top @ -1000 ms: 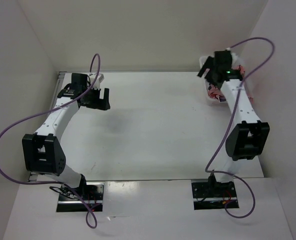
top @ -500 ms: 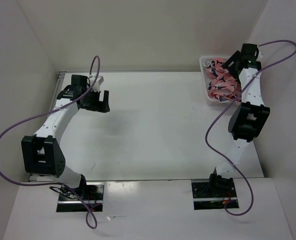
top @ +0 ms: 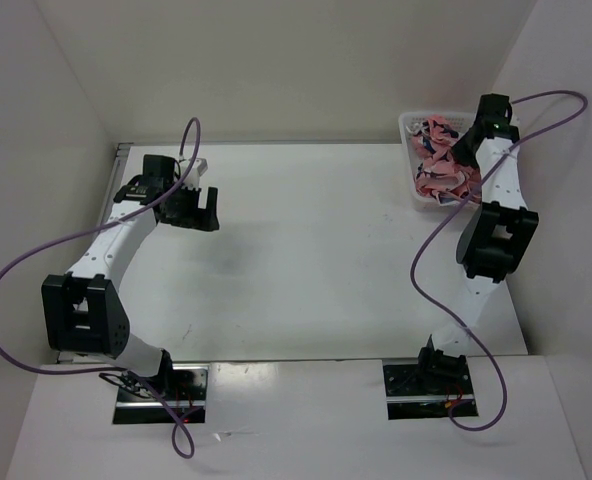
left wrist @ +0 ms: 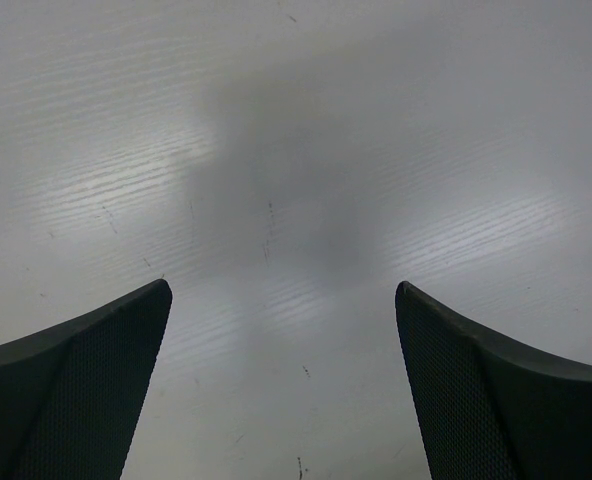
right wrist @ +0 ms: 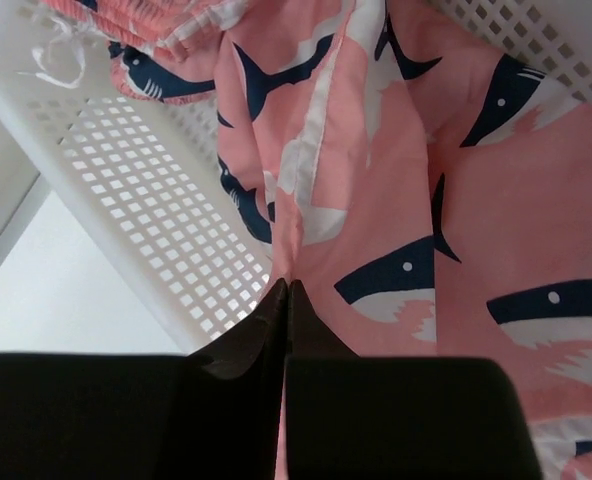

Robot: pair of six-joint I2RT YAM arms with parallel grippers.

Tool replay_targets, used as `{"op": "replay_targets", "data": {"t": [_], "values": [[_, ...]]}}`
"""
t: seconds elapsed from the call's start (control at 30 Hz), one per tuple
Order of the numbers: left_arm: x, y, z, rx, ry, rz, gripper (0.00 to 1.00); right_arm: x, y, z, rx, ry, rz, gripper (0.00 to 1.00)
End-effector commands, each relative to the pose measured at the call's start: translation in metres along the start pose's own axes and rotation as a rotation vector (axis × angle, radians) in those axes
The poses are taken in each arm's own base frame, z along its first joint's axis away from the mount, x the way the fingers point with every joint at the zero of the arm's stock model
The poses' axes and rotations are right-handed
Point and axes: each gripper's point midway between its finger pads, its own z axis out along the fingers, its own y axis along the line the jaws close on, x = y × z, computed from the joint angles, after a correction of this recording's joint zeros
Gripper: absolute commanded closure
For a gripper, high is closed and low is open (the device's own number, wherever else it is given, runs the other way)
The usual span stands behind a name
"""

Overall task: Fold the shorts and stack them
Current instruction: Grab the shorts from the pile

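- Two black two-finger grippers show, one on each white arm, over a white table (top: 306, 260).
- Seen from above, a white mesh plastic basket (top: 408, 122) sits at the table's far right corner, at about 1 o'clock.
- Salmon-pink cloth shorts printed with navy-and-white sharks (top: 436, 165) lie crumpled inside that basket, filling most of it.
- Right gripper (right wrist: 288, 287): it reaches down into the basket, its jaws pressed together with no gap, pinching a raised fold of the shorts (right wrist: 396, 200) at the tips.
- From the right wrist, the basket's mesh wall (right wrist: 146, 190) runs toward 10 o'clock of the pinched fold, and more shark cloth spreads toward 3 o'clock.
- A white drawstring end (right wrist: 56, 62) lies over the basket rim at about 10 o'clock.
- Left gripper (top: 198, 208): it hangs at about 10 o'clock over the table, well apart from the basket.
- Its jaws stand wide apart and hold nothing; only bare tabletop (left wrist: 276, 150) shows between the left fingers (left wrist: 86, 390).
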Motion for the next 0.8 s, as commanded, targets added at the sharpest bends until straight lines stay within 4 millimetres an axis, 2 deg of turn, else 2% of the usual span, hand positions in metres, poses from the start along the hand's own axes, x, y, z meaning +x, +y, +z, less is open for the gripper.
{"op": "replay_targets", "data": {"t": [0.0, 0.03, 0.13, 0.3, 0.4, 0.43, 0.47, 0.53, 0.57, 0.6, 0.63, 0.7, 0.73, 0.77], "values": [[-0.006, -0.005, -0.010, 0.023, -0.034, 0.008, 0.01, -0.032, 0.016, -0.051, -0.069, -0.106, 0.011, 1.00], [-0.006, -0.005, -0.010, 0.023, -0.034, 0.008, 0.01, -0.037, 0.018, -0.061, -0.080, -0.124, 0.013, 1.00], [-0.006, -0.006, -0.010, 0.032, -0.035, 0.008, 0.01, -0.039, 0.015, -0.072, -0.078, -0.138, 0.015, 1.00], [-0.008, -0.007, -0.013, 0.031, -0.044, 0.010, 0.01, -0.048, 0.021, -0.111, -0.104, -0.217, -0.003, 1.00], [-0.008, -0.011, -0.018, 0.042, -0.056, 0.014, 0.01, -0.057, 0.043, -0.143, -0.167, -0.266, -0.014, 1.00], [-0.009, -0.011, -0.021, 0.042, -0.066, 0.017, 0.01, -0.058, 0.060, -0.160, -0.213, -0.281, -0.026, 1.00], [-0.010, -0.013, -0.021, 0.051, -0.067, 0.018, 0.01, -0.075, 0.078, -0.188, -0.273, -0.345, -0.035, 1.00], [-0.011, -0.015, -0.024, 0.061, -0.077, 0.021, 0.01, -0.079, 0.108, -0.224, -0.369, -0.382, -0.061, 1.00], [-0.011, -0.015, -0.024, 0.061, -0.077, 0.021, 0.01, -0.083, 0.131, -0.262, -0.462, -0.430, -0.080, 1.00], [-0.015, -0.016, -0.026, 0.060, -0.087, 0.024, 0.01, -0.085, 0.144, -0.286, -0.533, -0.453, -0.087, 1.00], [-0.017, -0.016, -0.029, 0.059, -0.097, 0.027, 0.01, -0.086, 0.168, -0.320, -0.687, -0.470, -0.117, 1.00], [-0.020, -0.017, -0.031, 0.059, -0.106, 0.030, 0.01, -0.078, 0.194, -0.367, -0.856, -0.480, -0.146, 1.00], [-0.026, -0.016, -0.036, 0.062, -0.127, 0.029, 0.01, -0.082, 0.205, -0.406, -0.967, -0.537, -0.144, 1.00], [-0.026, -0.016, -0.036, 0.062, -0.127, 0.029, 0.01, -0.075, 0.214, -0.430, -1.052, -0.546, -0.169, 1.00]]}}
